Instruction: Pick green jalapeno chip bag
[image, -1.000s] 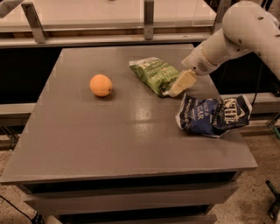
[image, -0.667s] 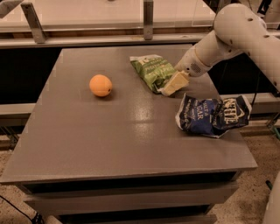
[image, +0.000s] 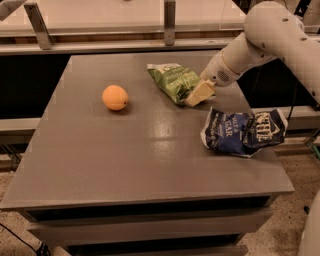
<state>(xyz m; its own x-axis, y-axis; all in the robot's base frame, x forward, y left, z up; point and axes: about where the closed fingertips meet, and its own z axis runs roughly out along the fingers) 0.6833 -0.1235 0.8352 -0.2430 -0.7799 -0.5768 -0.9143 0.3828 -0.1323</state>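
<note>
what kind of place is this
Probably a robot test station: a grey table with the green jalapeno chip bag, a dark blue bag and an orange ball, and the gripper at the green bag's edge.

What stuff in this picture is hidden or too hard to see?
All in the camera view:
1. The gripper sits low at the right end of the green jalapeno chip bag and covers that end, so whether it touches the bag is unclear.
2. The green bag's white print is too small to read.
3. The dark blue bag is crumpled, and folds hide part of its lettering.
4. The robot arm is cut off by the right edge.
</note>
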